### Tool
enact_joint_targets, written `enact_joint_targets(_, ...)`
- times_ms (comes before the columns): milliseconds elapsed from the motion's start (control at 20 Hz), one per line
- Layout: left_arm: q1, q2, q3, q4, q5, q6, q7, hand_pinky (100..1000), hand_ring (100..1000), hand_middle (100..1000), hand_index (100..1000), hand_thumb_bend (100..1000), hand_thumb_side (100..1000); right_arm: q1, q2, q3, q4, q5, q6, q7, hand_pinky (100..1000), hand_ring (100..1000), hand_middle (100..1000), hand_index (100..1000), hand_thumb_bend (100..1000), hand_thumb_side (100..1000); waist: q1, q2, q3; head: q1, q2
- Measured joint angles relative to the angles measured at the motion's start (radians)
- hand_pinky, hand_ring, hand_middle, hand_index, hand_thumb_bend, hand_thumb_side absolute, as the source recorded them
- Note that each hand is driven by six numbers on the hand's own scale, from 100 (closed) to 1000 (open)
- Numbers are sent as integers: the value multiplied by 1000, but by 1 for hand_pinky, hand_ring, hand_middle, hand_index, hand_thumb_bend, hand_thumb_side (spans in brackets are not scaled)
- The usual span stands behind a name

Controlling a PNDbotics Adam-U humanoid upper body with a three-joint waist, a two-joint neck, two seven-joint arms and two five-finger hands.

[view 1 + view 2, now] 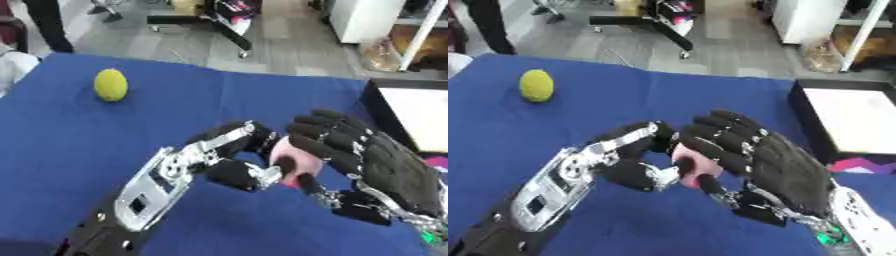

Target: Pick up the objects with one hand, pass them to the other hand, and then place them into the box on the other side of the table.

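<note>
Meeting above the blue cloth-covered surface point(70, 150), the left hand point(229, 152) and right hand point(350, 150) have a small pink rounded object point(293, 162) between them, the left curled round it and the right open. A yellow-green ball point(111, 85) lies well apart toward the far left edge. A black-walled box with a white floor point(846, 122) sits at the right edge. No writing is legible.

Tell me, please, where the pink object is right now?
The pink object sits mid-table between the left hand and right hand, only the left curled around it.
</note>
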Motion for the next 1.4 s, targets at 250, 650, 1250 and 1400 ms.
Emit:
enact_joint_targets(250, 4, 0, 10, -8, -5, -6, 6, 636, 463, 363, 532, 100, 297, 0, 1, 0, 0, 7, 9, 7, 918, 906, 873, 1000, 100, 100, 0, 0, 0, 1, 0)
enact_joint_targets(650, 8, 0, 18, -22, -7, -9, 7, 644, 464, 364, 534, 100, 304, 0, 8, 0, 0, 7, 46, -17, 867, 783, 399, 1000, 100, 100, 0, -1, 0, 1, 0)
enact_joint_targets(1250, 8, 0, 22, -28, -7, -9, 2, 653, 471, 374, 549, 100, 294, 0, 8, 1, 0, -35, 106, -118, 785, 619, 153, 972, 100, 100, 0, -1, 0, 4, 0)
enact_joint_targets(1400, 8, 0, 22, -27, -5, -7, -2, 663, 503, 431, 610, 100, 335, 0, 8, 1, 0, -45, 113, -145, 784, 617, 151, 971, 100, 100, 0, -1, -1, 5, 0)
